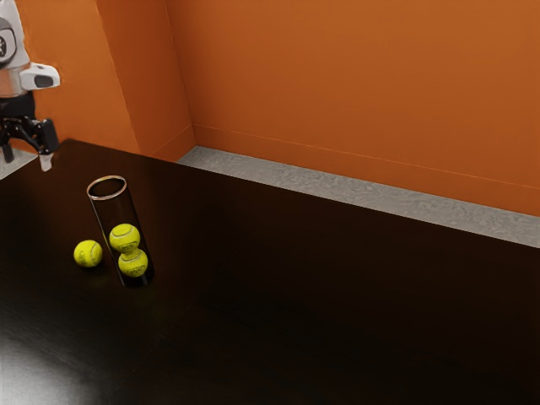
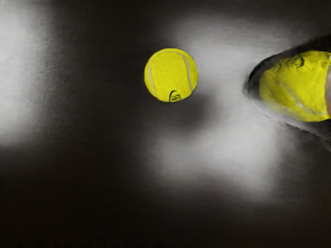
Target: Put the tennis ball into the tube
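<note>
Ball loose on the desk, outside the tube. It's on the tube's side toward the exterior view's left, just beside the base, not touching. Yellow felt, pale seam, dark print on its side in the wrist view.

Tube is see-through, standing on its base, top open, copper-coloured rim. Two more yellow balls inside, stacked: lower ball down by the base, upper ball directly on it. Clear space from the upper one to the rim.

Tube and loose ball both sit inboard of the desk corner at the exterior view's upper left. Long far edge runs from that corner to the exterior view's right; they're near the corner end of it.

Tool is up in the air at the exterior view's far left, beside that same corner as seen there. Fingers apart, nothing between them. White arm above it.

Desk is dark, glossy, with pale glare patches. Beyond the far edge: grey floor, then orange wall.
</note>
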Action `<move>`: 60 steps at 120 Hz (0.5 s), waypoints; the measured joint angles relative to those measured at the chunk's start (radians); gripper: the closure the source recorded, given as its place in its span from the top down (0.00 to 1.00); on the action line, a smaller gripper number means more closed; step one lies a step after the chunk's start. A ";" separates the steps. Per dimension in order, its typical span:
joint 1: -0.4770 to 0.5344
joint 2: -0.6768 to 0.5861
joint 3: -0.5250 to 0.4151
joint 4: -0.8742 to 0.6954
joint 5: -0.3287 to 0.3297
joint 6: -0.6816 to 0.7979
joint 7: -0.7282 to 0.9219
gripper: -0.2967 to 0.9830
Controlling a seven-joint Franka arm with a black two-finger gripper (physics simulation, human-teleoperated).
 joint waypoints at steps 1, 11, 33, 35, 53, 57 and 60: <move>0.011 0.000 0.006 -0.007 -0.002 0.006 0.004 0.77; 0.140 0.009 0.034 -0.055 -0.025 0.064 0.045 0.77; 0.215 0.120 0.023 -0.090 -0.099 0.185 0.137 0.77; 0.212 0.140 0.015 -0.089 -0.111 0.196 0.147 0.77; 0.279 0.255 -0.054 -0.082 -0.198 0.277 0.232 0.77; 0.285 0.270 -0.059 -0.082 -0.212 0.290 0.249 0.77; 0.294 0.281 -0.072 -0.082 -0.221 0.301 0.262 0.77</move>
